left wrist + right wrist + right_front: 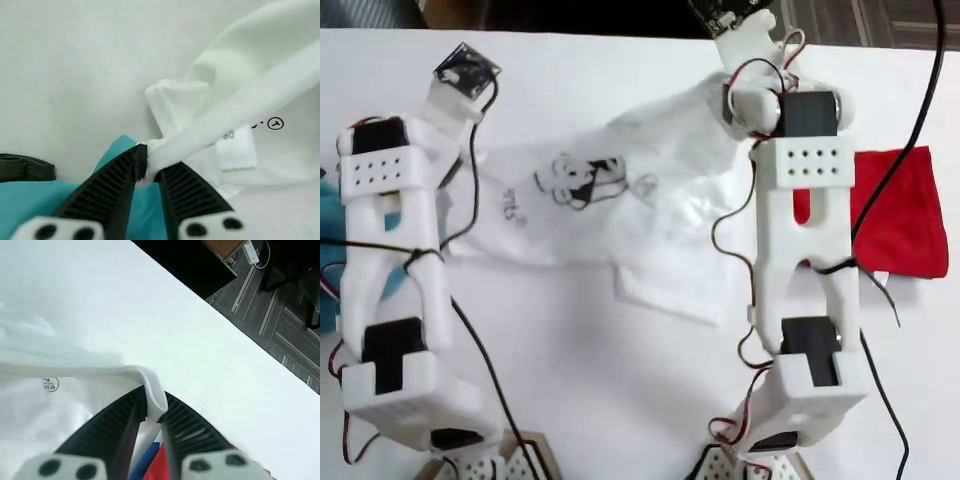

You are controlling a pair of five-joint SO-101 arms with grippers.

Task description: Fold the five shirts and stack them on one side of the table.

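Shirt (pixel 620 200), white with black print, sags between left hand (pixel 149 165) and right hand (pixel 152 407).

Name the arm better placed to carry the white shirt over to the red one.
Right, probably. Both grip the white shirt, but the right gripper holds its edge just beside the red shirt, while the left gripper holds the far end over teal cloth.

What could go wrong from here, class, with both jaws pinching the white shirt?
The left jaws pinch only a thin bunch of the white shirt; it may slip out.
The teal shirt lies just beneath those jaws and might get snagged.
The red shirt lies under the right arm; dragging the white shirt could disturb it.
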